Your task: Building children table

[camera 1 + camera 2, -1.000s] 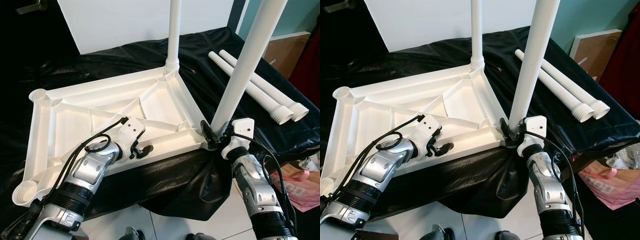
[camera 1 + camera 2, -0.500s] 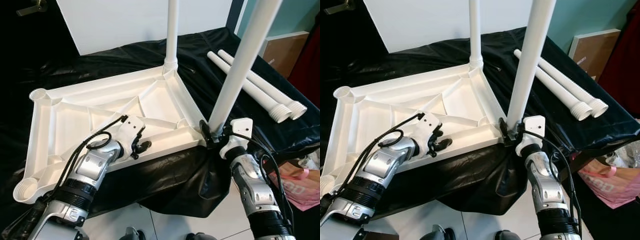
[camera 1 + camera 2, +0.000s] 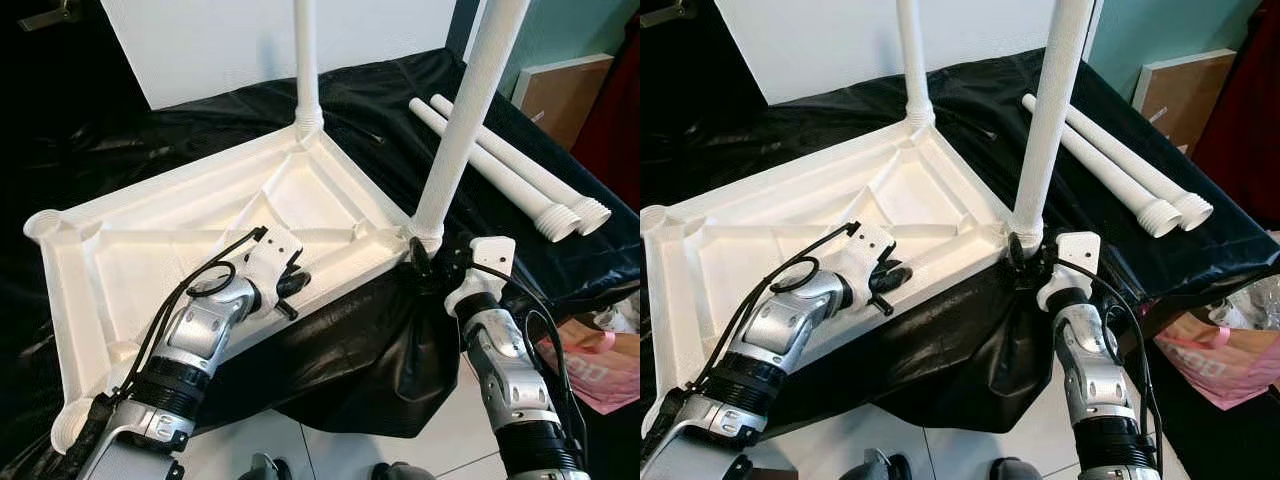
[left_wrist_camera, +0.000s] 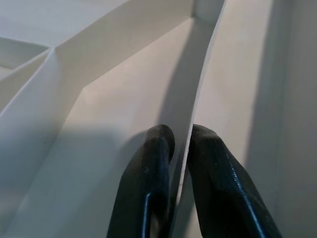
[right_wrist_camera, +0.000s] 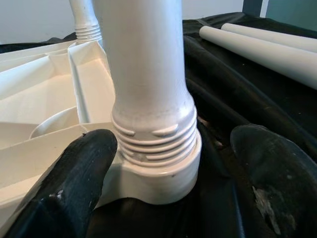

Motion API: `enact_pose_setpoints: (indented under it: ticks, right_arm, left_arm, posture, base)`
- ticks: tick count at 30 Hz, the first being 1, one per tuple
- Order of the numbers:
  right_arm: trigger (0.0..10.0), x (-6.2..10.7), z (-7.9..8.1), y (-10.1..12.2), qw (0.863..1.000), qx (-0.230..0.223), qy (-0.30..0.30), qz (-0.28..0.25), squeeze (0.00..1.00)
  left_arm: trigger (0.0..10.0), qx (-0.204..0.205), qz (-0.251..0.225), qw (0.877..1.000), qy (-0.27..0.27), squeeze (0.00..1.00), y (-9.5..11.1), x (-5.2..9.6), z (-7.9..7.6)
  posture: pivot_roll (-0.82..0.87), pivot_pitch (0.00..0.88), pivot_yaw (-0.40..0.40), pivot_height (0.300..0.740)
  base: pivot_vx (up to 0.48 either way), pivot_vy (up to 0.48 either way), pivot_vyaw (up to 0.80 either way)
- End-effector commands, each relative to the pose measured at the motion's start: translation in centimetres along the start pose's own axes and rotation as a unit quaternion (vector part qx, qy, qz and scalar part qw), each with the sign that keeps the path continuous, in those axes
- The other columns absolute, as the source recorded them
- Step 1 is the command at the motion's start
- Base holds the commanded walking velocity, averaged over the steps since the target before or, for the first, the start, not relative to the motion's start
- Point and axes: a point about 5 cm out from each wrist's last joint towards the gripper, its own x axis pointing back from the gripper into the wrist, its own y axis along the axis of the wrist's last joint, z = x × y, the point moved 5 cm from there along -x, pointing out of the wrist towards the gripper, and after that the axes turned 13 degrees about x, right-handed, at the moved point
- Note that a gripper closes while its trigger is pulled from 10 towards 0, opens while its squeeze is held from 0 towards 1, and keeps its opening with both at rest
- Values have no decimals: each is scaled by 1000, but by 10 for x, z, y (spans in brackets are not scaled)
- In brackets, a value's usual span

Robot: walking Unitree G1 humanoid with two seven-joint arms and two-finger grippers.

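Pinching a thin rib (image 4: 198,99), the left gripper (image 4: 181,144) steadies the tabletop (image 3: 180,215); the right gripper (image 5: 173,163) straddles the leg (image 5: 148,79) wide open and should close squarely above the threads before twisting.

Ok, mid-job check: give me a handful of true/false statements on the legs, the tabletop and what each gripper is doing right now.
1. Two legs stand upright in the upturned tabletop. True: the near leg and the far leg are both seated in corner sockets.
2. Three spare legs lie on the black cloth. False: two spare legs lie there, side by side.
3. The left gripper pinches a thin wall of the tabletop. True.
4. The right gripper is clamped shut on the near leg. False: its fingers stand apart on either side of the threaded base.
5. The near leg's threads are fully hidden in the socket. False: several thread rings show above it.
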Motion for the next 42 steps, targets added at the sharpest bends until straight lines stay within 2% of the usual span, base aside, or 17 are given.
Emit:
enact_pose_setpoints:
  ticks: [1,6,7,8,12,13,14,19,21,22,24,28,30,37,39,40,42]
  right_arm:
    - [10000,1,0,-4,1000,-11,-4,5,0]
    - [10000,1,2,-4,1000,-12,-1,6,0]
    - [10000,1,3,-4,1000,-12,0,6,0]
    - [10000,1,4,-5,1000,-13,2,7,0]
    - [10000,-1,4,-4,1000,-15,1,9,0]
    - [10000,-2,5,-3,1000,-15,2,8,0]
    - [10000,-2,5,-3,1000,-16,2,8,0]
    - [10000,-2,8,-4,1000,-16,5,8,0]
    - [10000,2,11,-7,1000,-16,7,12,0]
    - [10000,2,11,-7,1000,-16,7,12,0]
    - [10000,8,14,-10,1000,-15,11,16,0]
    - [10000,13,14,-13,1000,-15,11,22,0]
    - [10000,19,15,-16,999,-15,14,26,0]
    - [10000,31,22,-23,999,-11,36,38,0]
    - [10000,31,22,-23,998,-11,39,39,0]
    - [10000,33,28,-26,997,-12,57,45,0]
    - [10000,34,30,-27,997,-13,64,48,0]
  left_arm:
    - [10000,6,-24,994,110,0,5,2,24]
    - [10000,4,-38,994,98,0,11,-1,18]
    - [10000,13,-43,995,88,153,12,-1,15]
    - [10000,16,-49,996,72,1000,13,-2,10]
    - [10000,13,-72,997,14,1000,23,0,-7]
    - [10000,9,-75,997,4,918,25,1,-9]
    - [10000,22,-87,996,-12,0,30,4,-13]
    - [10000,43,-127,990,-31,0,45,12,-13]
    - [10000,37,-138,990,-1,0,51,19,4]
    - [10000,37,-138,990,-1,0,51,19,4]
    - [10000,7,-134,989,65,0,50,30,34]
    - [10000,4,-140,985,103,0,51,39,51]
    - [10000,-5,-143,977,158,0,51,49,72]
    - [10000,-36,-130,960,244,0,46,75,110]
    - [10000,-40,-127,959,250,0,45,77,112]
    - [10000,-49,-119,951,281,0,41,88,124]
    - [10000,-60,-111,947,297,0,39,93,130]
  posture:
    - [-78,148,41,740]
    - [-80,150,40,740]
    - [-81,148,38,740]
    - [-82,143,37,740]
    - [-80,158,39,740]
    - [-78,149,40,740]
    - [-76,162,42,740]
    - [-72,153,39,740]
    - [-65,164,41,740]
    - [-65,164,41,740]
    - [-63,164,43,740]
    - [-62,165,43,740]
    - [-59,165,43,740]
    - [-56,166,41,740]
    - [-56,166,41,740]
    - [-52,169,36,740]
    - [-51,169,34,740]
  base:
    - [0,0,0]
    - [0,0,0]
    - [0,0,0]
    - [0,0,0]
    - [0,0,0]
    - [0,0,0]
    - [0,0,0]
    - [0,0,0]
    - [0,0,0]
    - [0,0,0]
    - [0,0,0]
    - [0,0,0]
    - [0,0,0]
    - [0,0,0]
    - [0,0,0]
    - [0,0,0]
    - [0,0,0]
